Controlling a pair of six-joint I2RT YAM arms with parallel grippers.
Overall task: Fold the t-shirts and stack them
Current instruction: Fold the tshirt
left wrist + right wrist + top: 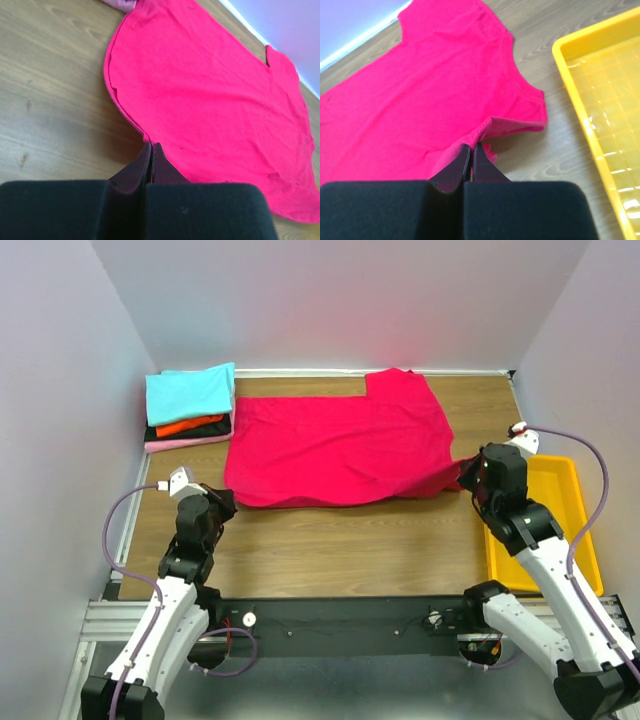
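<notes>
We are pinching the crimson t-shirt (340, 445) with both arms at once. The left gripper (151, 146) is closed all the way, its two fingers pressed flat together with no gap showing. The shirt's near left corner is running straight into its tips. In the overhead view that corner is held up off the table (330, 550), right at the gripper's nose.

The right gripper (471, 147) is clamped just as tight. There we are seeing a small ridge of cloth lifted off the wood and drawn into the tips, close to the curved ribbed neckline. This is the shirt's near right corner.

The shirt is stretching between the two grippers, its near edge running from one to the other. The rest is spreading away from them toward the back wall, mostly flat with soft wrinkles. One sleeve is reaching the far edge of the table.

In the back left corner we are seeing the folded stack. The cyan t-shirt (190, 392) is on top, the orange-red t-shirt (188, 425) and the black t-shirt (218, 430) are showing beneath it, and the pink t-shirt (180, 443) is at the bottom. The stack is sitting just beside the crimson shirt's far left corner, and we cannot tell whether they are touching.

The yellow bin (560, 500) is lying beneath the right arm, with bare wood between it and the shirt.
</notes>
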